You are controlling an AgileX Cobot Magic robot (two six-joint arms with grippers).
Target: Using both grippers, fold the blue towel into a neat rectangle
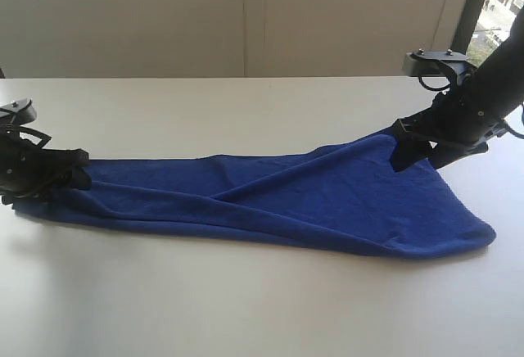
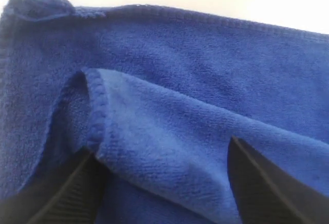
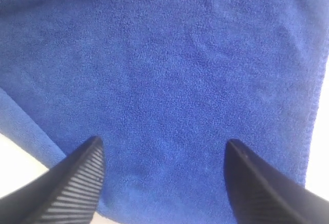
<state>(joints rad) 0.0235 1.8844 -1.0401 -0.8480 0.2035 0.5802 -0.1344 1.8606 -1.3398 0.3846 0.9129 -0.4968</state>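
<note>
- Blue towel (image 1: pixel 311 201) lies stretched left to right across the table (image 1: pixel 246 308). It is narrow and bunched at the left end and fans wide at the right.
- The shape is a taper, not a rectangle. Diagonal ridges run through the middle and layers overlap along the near edge.
- Left gripper (image 1: pixel 79 173) is at the towel's left end with its jaws spread wide. A turned-over hem flap (image 2: pixel 97 111) sits between the fingers but is not clamped.
- Right gripper (image 1: pixel 419 157) is over the far right corner, also partly open. The cloth under it is flat and it holds nothing.
- My read is that the task is early to mid. Any fold so far is loose and skewed.
- Left to do: pinch both ends, square the edges, flatten the ridges, then make the clean fold.
</note>
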